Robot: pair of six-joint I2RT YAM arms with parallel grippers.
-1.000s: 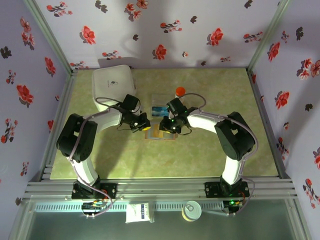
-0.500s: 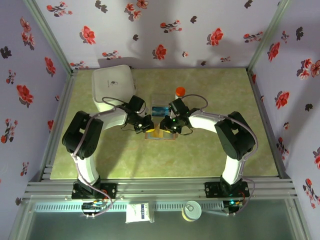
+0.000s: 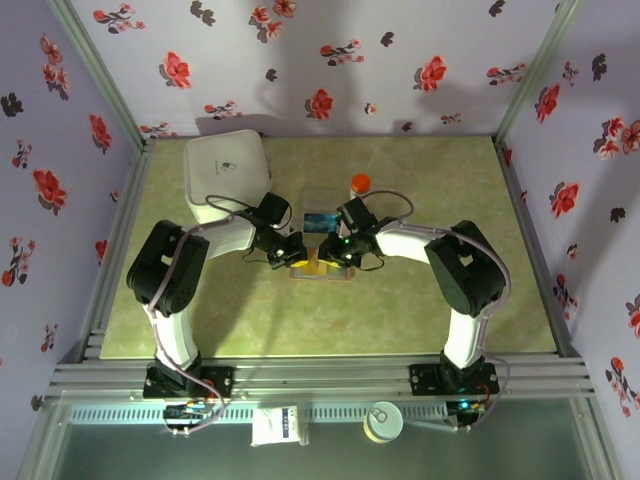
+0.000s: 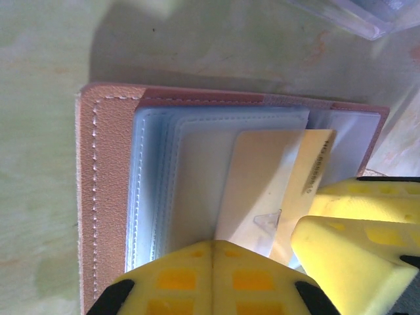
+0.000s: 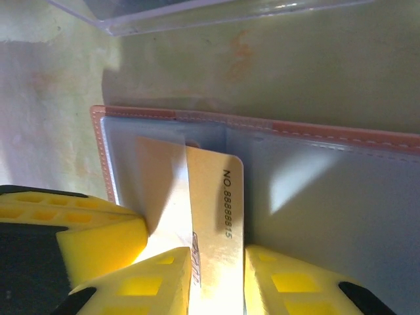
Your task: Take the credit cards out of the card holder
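The card holder (image 3: 320, 268) lies open on the green table between both grippers, with a brown rim (image 4: 105, 197) and clear sleeves (image 4: 170, 164). My left gripper (image 4: 213, 244) is shut, its yellow tips pressed down on the holder's sleeves (image 3: 294, 254). A gold credit card (image 5: 220, 210) printed with a number sticks partway out of a sleeve. My right gripper (image 5: 218, 262) is partly open around that card, one finger on each side (image 3: 330, 254). The right gripper's fingers (image 4: 357, 243) show beside the left one's.
A clear plastic box (image 3: 320, 212) with a teal card (image 3: 320, 221) in it sits just behind the holder. An orange-capped bottle (image 3: 360, 183) stands to the right of that. A large white square container (image 3: 228, 170) is at the back left. Flowered walls close in the table.
The left gripper has moved right and slightly to the front, onto the holder's left side. The right gripper has stayed on the card, almost still.
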